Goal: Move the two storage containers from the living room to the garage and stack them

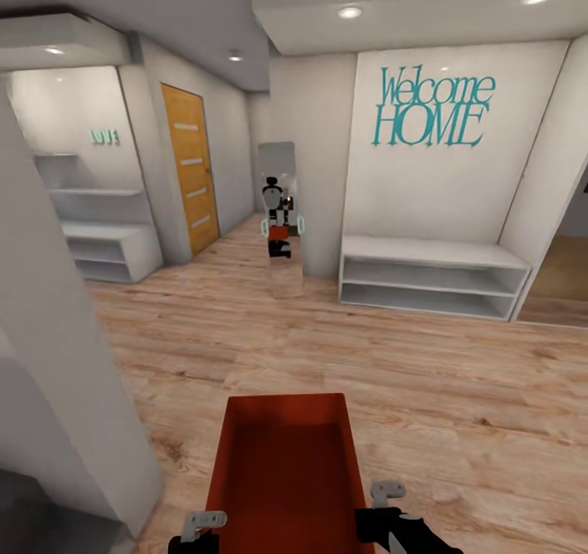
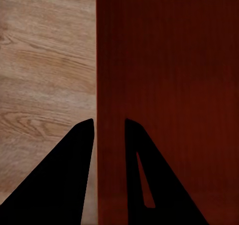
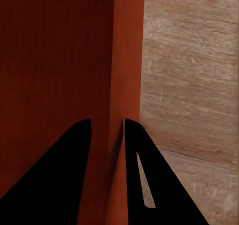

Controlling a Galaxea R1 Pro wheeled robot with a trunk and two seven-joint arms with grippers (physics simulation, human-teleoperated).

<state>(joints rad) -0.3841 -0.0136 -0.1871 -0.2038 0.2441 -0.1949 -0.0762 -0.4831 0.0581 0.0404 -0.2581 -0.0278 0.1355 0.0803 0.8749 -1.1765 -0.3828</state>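
An orange-red storage container (image 1: 286, 472) sits low in the head view, right in front of the robot and held up above the light wood plank floor (image 1: 457, 399). It is open-topped, with its thin walls upright and its long axis pointing away from the camera.

The left pincer (image 1: 198, 529) is at the container's left wall near the closer end. In the left wrist view, the left pincer (image 2: 108, 130) has its two black fingers (image 2: 69, 175) straddling that thin wall (image 2: 97, 60), one finger outside over the wood planks, the other inside against the dark ribbed interior. It is closed down tight on the wall.

On the other side, the right pincer (image 1: 382, 515) is at the container's right wall, level with its partner. The right wrist view tells the same story: the right pincer (image 3: 107, 130) has one finger (image 3: 59, 175) inside the bin and one outside, and the orange wall (image 3: 127, 60) runs between them, clamped.

So both arms have the bin by its side walls.

Ahead lies an entry hall. A pale wall carries teal "Welcome HOME" lettering (image 1: 433, 106) above a low white shelf unit (image 1: 429, 276). To the left, a tall narrow mirror (image 1: 282, 219) shows the robot's own reflection with a patch of orange-red at its middle. Further left is a wooden door (image 1: 190, 170), and beyond it another white shelf unit (image 1: 110, 247) under small teal letters (image 1: 104, 136). A pale wall corner (image 1: 73, 390) stands close on the left.
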